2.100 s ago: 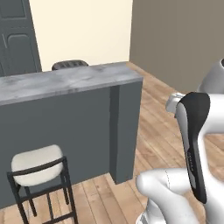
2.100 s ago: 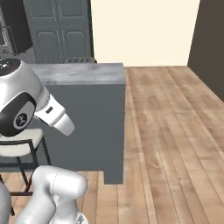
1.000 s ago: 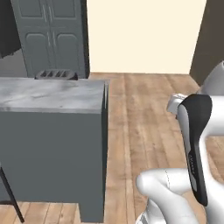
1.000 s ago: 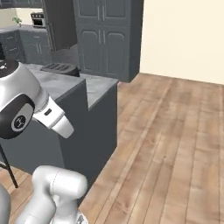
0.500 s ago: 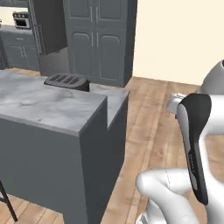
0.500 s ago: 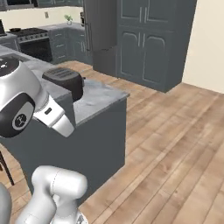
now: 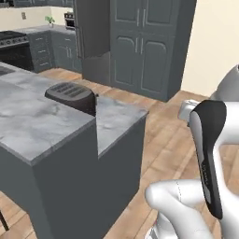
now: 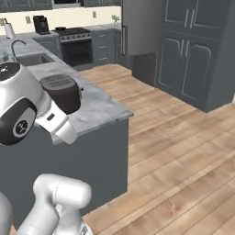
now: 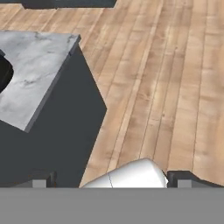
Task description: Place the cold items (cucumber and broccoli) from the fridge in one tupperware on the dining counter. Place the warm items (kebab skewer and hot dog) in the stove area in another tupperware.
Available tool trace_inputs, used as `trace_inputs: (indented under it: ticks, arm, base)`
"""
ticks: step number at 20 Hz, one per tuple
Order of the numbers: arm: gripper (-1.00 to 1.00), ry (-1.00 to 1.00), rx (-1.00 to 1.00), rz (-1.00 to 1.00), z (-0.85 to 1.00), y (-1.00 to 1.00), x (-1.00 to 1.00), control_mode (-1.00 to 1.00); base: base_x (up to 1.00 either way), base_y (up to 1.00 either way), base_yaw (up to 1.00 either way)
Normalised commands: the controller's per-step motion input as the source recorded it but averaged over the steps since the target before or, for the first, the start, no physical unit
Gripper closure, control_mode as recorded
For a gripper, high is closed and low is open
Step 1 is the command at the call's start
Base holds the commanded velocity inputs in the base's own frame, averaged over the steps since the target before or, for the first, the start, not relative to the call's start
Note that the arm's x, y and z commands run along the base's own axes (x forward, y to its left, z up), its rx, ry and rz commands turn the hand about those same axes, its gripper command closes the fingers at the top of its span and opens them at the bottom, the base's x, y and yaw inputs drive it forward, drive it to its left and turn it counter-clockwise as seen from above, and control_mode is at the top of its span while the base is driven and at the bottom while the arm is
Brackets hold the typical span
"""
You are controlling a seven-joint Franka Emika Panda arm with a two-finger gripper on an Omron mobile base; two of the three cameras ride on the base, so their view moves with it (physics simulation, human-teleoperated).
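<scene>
My gripper point(image 9: 112, 181) is open; its two dark fingertips point(image 9: 41, 179) stand far apart with nothing between them, above a wooden floor beside the corner of the dining counter point(image 9: 39, 65). That counter has a grey marble top point(image 7: 37, 126) point(image 8: 98, 108) on a dark body. The tall grey fridge point(image 7: 93, 32) point(image 8: 137, 27) stands at the back among dark cabinets. A black stove point(image 7: 16, 46) point(image 8: 75, 48) sits left of it along the rear counter. Cucumber, broccoli, kebab skewer, hot dog and tupperware are out of view.
A dark toaster point(image 7: 72, 95) point(image 8: 62, 92) rests on the counter near its corner. A sink with a tap point(image 8: 25, 57) lies further back. Tall cabinet doors point(image 7: 140, 46) point(image 8: 197, 46) line the far wall. Wooden floor point(image 8: 183, 151) stretches to the right of the counter.
Both base views have swung with the base: the stool is gone, and the fridge, stove and toaster have come in. The gripper stays open.
</scene>
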Motion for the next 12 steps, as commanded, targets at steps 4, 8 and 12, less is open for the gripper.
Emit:
trace_inputs:
  ticks: [4, 8, 12]
  arm:
    - [-1.00, 0.00, 0.00, 0.00, 0.00, 0.00, 0.00, 1.00]
    - [-1.00, 0.00, 0.00, 0.00, 0.00, 0.00, 0.00, 1.00]
    - [-1.00, 0.00, 0.00, 0.00, 0.00, 0.00, 0.00, 1.00]
  base:
    - [0.50, -0.93, 0.52]
    - [0.41, -0.98, 0.45]
    - [0.36, -1.00, 0.39]
